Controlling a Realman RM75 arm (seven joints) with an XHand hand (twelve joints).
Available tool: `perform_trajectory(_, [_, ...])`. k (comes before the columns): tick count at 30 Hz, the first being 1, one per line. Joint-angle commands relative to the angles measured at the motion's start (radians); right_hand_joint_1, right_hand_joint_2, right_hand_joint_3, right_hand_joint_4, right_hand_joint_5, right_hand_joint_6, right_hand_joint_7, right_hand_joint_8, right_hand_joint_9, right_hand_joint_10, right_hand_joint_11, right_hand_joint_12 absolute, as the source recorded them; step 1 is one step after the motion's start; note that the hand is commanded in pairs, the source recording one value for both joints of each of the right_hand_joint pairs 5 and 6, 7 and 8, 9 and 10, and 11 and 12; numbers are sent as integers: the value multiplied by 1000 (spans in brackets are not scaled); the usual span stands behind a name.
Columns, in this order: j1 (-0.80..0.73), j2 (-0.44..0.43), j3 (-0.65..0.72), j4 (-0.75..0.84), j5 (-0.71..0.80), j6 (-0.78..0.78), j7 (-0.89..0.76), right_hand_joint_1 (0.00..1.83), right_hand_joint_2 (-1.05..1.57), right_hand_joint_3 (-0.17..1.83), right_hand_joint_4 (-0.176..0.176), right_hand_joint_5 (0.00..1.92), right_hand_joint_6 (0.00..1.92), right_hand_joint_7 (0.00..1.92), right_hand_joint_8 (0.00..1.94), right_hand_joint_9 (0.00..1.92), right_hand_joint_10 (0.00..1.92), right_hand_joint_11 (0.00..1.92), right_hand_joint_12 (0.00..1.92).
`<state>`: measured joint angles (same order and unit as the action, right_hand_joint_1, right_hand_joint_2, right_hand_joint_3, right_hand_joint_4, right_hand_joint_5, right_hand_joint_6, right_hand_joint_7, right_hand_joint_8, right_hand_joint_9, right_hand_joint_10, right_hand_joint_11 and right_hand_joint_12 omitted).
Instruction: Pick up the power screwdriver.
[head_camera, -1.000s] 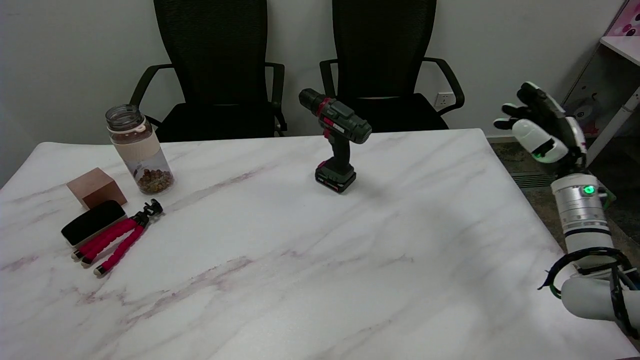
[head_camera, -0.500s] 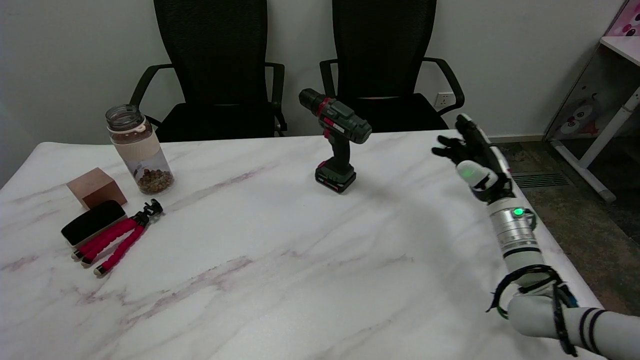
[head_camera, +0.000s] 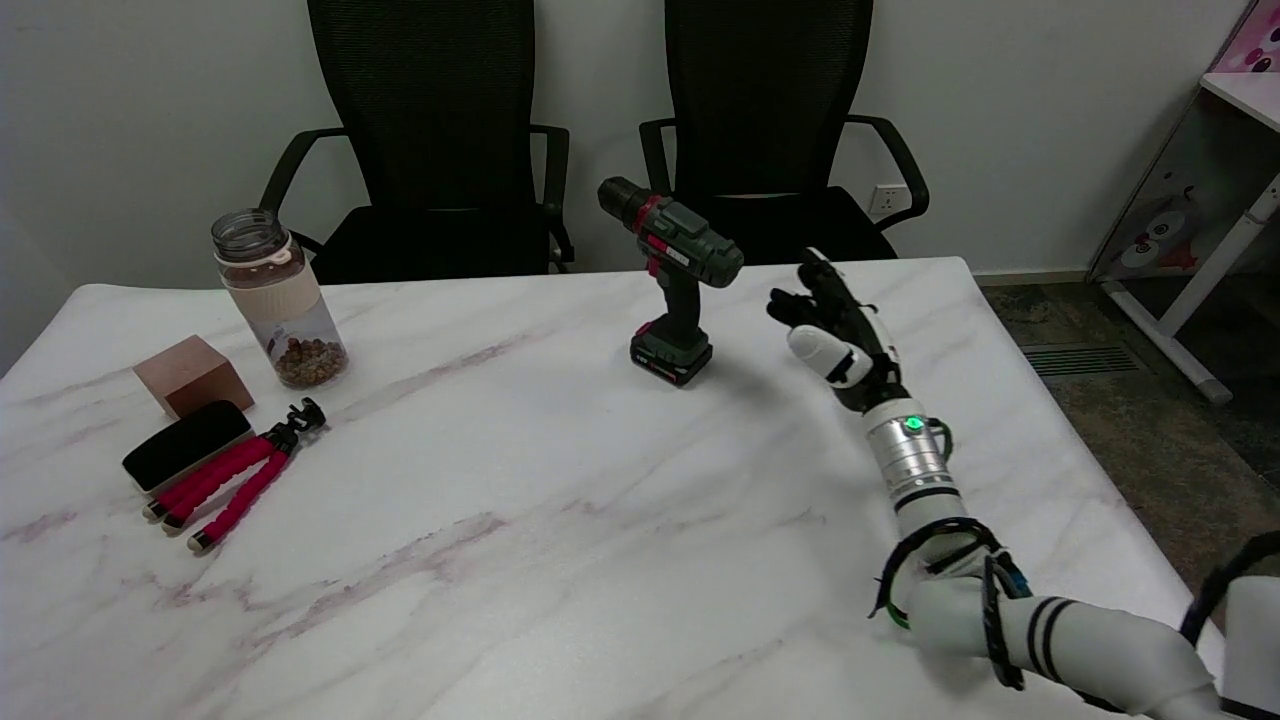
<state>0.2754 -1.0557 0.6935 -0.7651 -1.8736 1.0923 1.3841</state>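
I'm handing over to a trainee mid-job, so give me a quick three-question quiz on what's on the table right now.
1. True or false: the robot hand already grips the screwdriver.
2. Which thing stands nearest the jar? A) the block B) the screwdriver C) the tripod
3. Fill in: the screwdriver stands upright on its ____.

Key
1. False: the robot hand is open, apart from the screwdriver, on its right in the picture.
2. A.
3. Battery base.
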Motion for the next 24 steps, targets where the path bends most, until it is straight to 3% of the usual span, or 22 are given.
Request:
perform_trajectory(1, [194, -198, -84, 214, -32, -129, -7, 840, -224, 628, 38, 84, 84, 84, 84, 317, 317, 295, 295])
perform_trajectory(6, [226, -216, -89, 249, -32, -178, -7, 841, -288, 674, 59, 74, 74, 74, 74, 203, 203, 185, 185])
perform_trajectory(24, [335, -260, -118, 325, -33, -273, -57, 835, -383, 681, 94, 55, 55, 55, 55, 170, 170, 119, 119])
